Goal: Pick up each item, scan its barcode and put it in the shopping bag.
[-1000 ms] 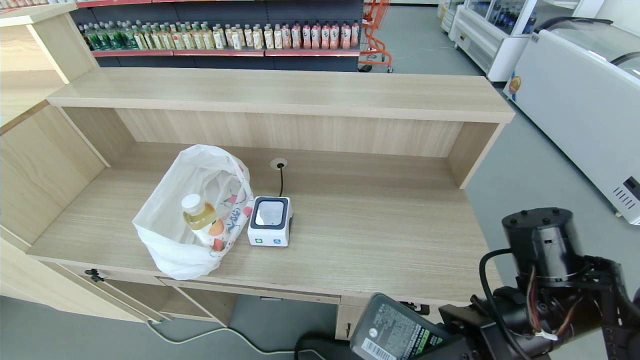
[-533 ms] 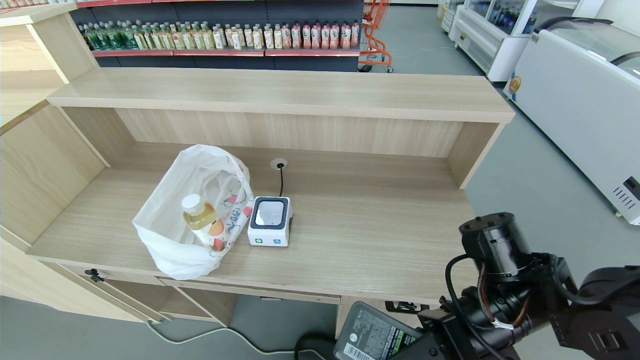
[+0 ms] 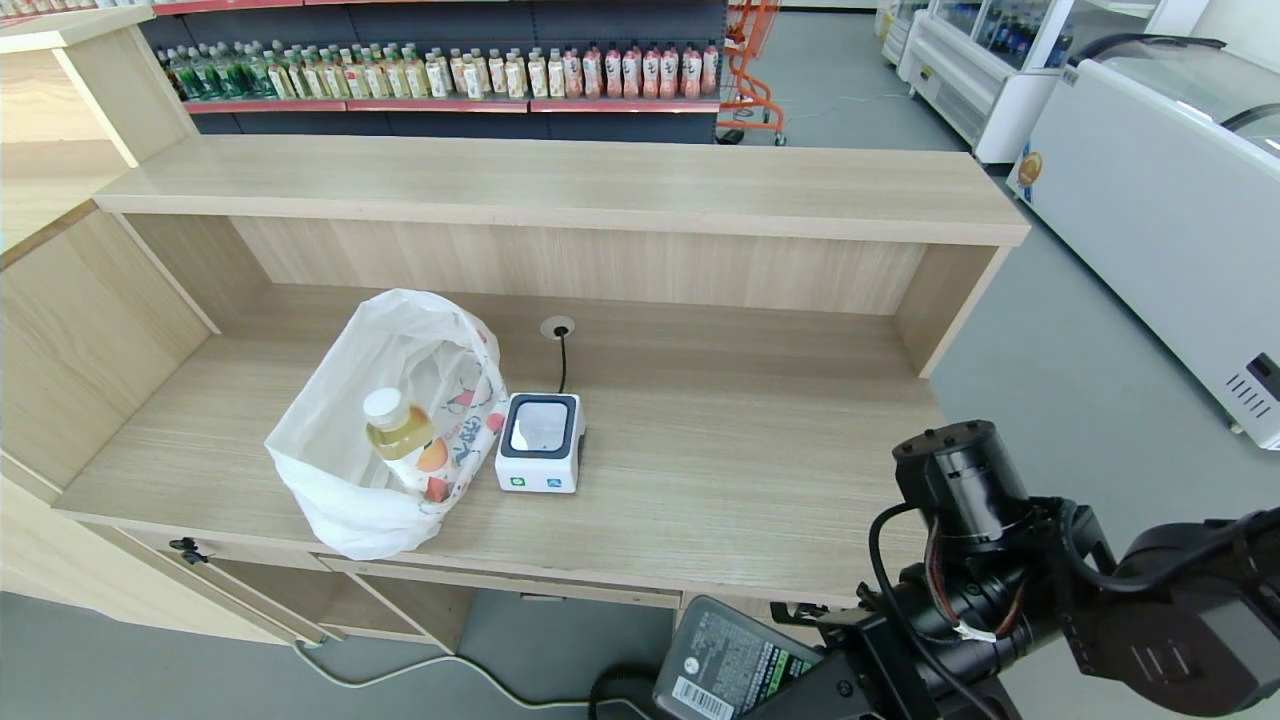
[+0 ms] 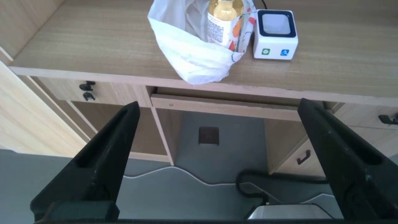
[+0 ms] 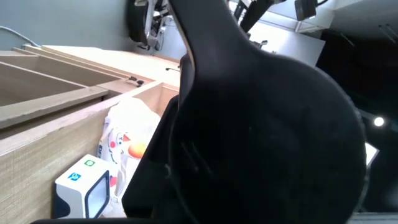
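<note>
**Location of item.** The drink bottle (image 3: pixel 402 442) stands cap uppermost inside the white plastic shopping bag (image 3: pixel 325 500). The bag sits on the wooden counter (image 3: pixel 750 470), with its side touching or just beside the barcode scanner (image 3: pixel 540 442). The scanner's window faces upward, and its cable (image 3: pixel 562 365) runs back to a port in the counter.

**Grippers.** The left gripper (image 4: pixel 217 168) hangs above and in front of the counter's front edge, well apart from the bag. Its fingers (image 4: pixel 102 162) are spread wide with nothing between them. The right arm (image 3: pixel 1000 560) sits low at the counter's right front corner. Its gripper most likely holds a dark grey item with a barcode label.

**Progress (judgement).** One item is already bagged, but the one in the right gripper is not, so the task is not yet complete.

**Handling (judgement).**
- **Weight and feel:** The bottle looks full of amber liquid, so it is likely to be moderately heavy. Its plastic wall should be fairly stiff but would give under a hard squeeze.
- **Surface:** The printed sleeve is smooth and the body is round, so the bottle could slip or rotate in the grip.
- **Where to hold it:** The best hold is across the labelled mid-body, below the shoulder. The white cap is too narrow for a secure grip.
- **The bag:** It is thin, soft film that is light and easily dragged or collapsed. It is best taken at the rim of its mouth. A push against its side could shift it into the scanner.
</note>
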You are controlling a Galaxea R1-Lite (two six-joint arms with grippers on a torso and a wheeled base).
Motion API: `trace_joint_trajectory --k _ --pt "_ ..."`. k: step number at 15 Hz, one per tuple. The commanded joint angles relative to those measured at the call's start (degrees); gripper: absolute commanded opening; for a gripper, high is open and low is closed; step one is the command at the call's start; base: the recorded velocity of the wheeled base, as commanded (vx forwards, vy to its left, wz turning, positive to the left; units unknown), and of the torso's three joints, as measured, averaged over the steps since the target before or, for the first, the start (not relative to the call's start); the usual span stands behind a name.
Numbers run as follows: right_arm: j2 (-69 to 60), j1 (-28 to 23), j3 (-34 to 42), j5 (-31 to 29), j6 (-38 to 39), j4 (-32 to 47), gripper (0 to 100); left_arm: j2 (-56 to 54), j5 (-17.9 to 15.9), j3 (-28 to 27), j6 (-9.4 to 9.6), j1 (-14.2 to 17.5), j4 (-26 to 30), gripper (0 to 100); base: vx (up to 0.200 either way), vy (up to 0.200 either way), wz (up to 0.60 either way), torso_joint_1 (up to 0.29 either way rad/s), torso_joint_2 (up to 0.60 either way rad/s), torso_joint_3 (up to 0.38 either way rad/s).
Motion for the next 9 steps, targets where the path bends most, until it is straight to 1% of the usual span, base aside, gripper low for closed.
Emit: trace_joint_trajectory --k 1,9 --pt "0.8 0.0 -0.9 0.0 -2.9 0.0 0 0.0 0.0 0.0 0.05 0.0 0.0 100 0.0 0.0 0.0 0.0 0.0 0.0" --pt "1.1 0.0 -0.9 0.1 -3.0 0.0 0 0.0 0.0 0.0 0.05 0.0 0.0 100 0.0 0.0 0.0 0.0 0.0 0.0"
